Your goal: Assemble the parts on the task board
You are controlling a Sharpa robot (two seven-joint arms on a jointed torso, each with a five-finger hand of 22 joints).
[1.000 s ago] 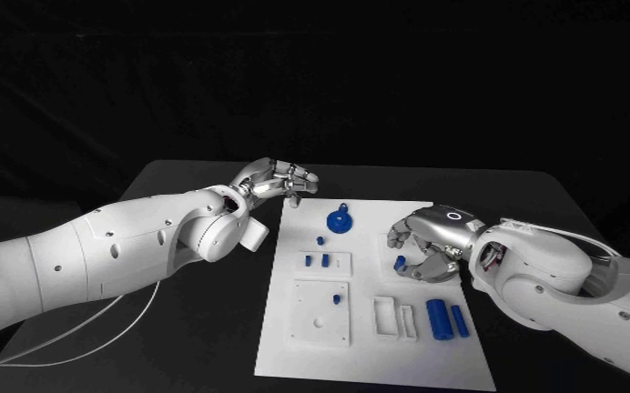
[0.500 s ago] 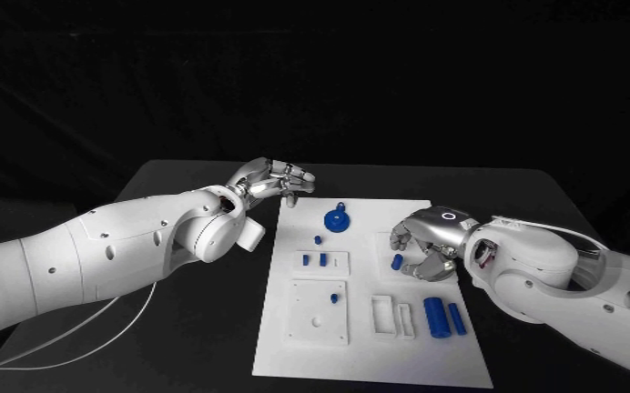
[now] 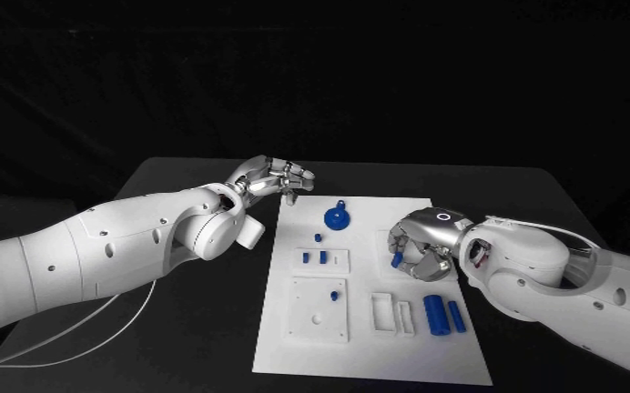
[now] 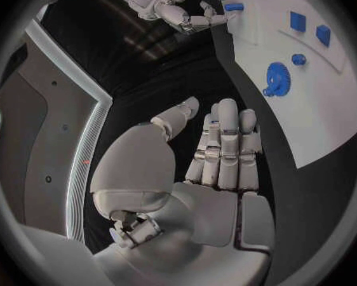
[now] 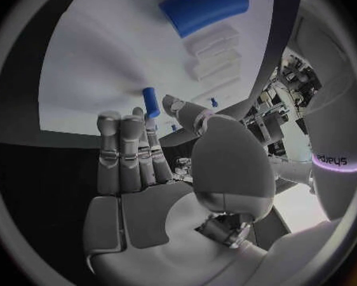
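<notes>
Robot hands at the task board (image 3: 296, 343)

Right robot hand (image 3: 422, 249) pinches a small blue peg (image 3: 397, 262) near the board's right edge; left robot hand (image 3: 273, 179) hovers partly open, holding nothing, off its far-left corner.

The room is dark; light falls from above onto the white task board (image 3: 374, 293), which shows bright against the black table (image 3: 184, 184) and a backdrop lost in shadow. The arms catch soft highlights, with a small glare on the right hand (image 3: 422, 246). Both wrist views bend straight edges strongly toward their rims, inside dark circular frames.
</notes>
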